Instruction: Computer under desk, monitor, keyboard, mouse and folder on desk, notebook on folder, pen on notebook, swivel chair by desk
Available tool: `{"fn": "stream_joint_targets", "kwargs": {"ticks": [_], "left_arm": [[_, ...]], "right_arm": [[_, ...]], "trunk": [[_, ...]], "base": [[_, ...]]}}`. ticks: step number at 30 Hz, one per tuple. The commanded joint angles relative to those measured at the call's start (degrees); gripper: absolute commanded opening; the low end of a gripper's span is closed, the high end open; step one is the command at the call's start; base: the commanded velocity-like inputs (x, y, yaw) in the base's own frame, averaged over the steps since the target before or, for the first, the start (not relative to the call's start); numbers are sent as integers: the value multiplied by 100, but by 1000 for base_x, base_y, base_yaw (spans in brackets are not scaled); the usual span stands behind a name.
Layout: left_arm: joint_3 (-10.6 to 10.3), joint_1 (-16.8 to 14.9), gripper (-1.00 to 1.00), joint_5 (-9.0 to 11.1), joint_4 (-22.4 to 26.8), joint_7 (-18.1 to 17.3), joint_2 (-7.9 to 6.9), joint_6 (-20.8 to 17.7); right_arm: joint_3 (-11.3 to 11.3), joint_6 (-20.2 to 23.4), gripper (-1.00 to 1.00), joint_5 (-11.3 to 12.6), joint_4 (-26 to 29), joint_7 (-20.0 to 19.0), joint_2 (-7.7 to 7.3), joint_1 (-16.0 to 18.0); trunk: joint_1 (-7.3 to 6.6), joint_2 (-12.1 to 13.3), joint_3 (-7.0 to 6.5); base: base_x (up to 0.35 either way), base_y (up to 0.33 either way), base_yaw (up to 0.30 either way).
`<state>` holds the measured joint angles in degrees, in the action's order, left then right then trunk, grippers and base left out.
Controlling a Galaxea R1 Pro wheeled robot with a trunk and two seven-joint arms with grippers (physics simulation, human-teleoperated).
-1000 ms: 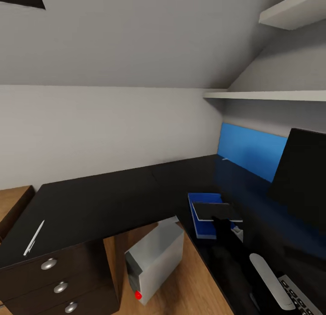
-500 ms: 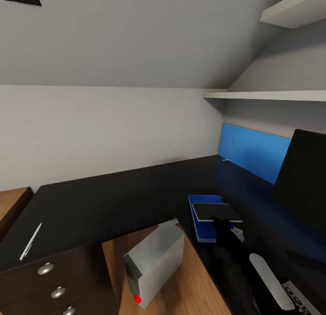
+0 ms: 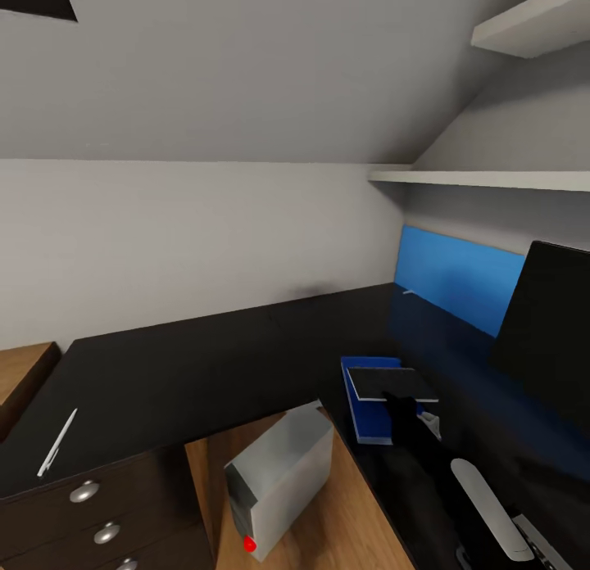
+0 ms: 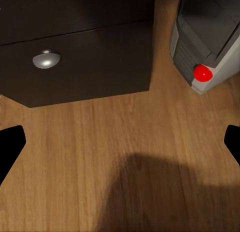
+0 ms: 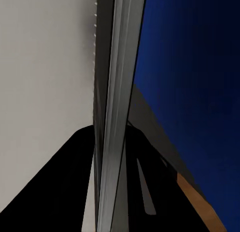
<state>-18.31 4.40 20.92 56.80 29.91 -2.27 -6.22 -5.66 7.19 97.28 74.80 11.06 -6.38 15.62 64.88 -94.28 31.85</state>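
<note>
Grey notebook (image 3: 392, 383) clamped in right tool (image 3: 399, 403) above blue folder (image 3: 370, 400), left tool (image 4: 120, 142) apart.

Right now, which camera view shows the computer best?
The head view: the whole silver-grey computer stands tilted on the wooden floor in the desk's inner corner, red button low on its front. The left wrist view catches just its lower front corner with the red button.

We are in an attic home office: sloped grey ceiling (image 3: 246, 62), wall shelves (image 3: 492, 177), black L-shaped bench (image 3: 205, 365), monitor (image 3: 549, 324), computer tower (image 3: 283, 472).
</note>
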Motion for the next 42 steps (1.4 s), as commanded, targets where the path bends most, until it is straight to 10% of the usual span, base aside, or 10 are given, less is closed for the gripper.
{"fn": "stream_joint_targets", "kwargs": {"ticks": [1,24,25,42], "left_arm": [[-19,-1,100,26,15,42,-8,-28],[-29,-1,100,26,15,43,-2,-28],[-30,-1,100,26,15,42,-2,-28],[-23,-1,100,26,15,41,-11,-28]], "right_arm": [[-5,2,-100,40,8,31,-4,3],[-42,2,-100,28,-1,288,5,3],[-43,0,100,25,-1,291,5,3],[-34,0,100,16,8,292,5,3]], "trunk": [[0,-3,5],[0,-3,5],[0,-3,5],[0,-3,5]], "base": [[0,0,0],[40,0,0],[0,0,0],[-40,0,0]]}}
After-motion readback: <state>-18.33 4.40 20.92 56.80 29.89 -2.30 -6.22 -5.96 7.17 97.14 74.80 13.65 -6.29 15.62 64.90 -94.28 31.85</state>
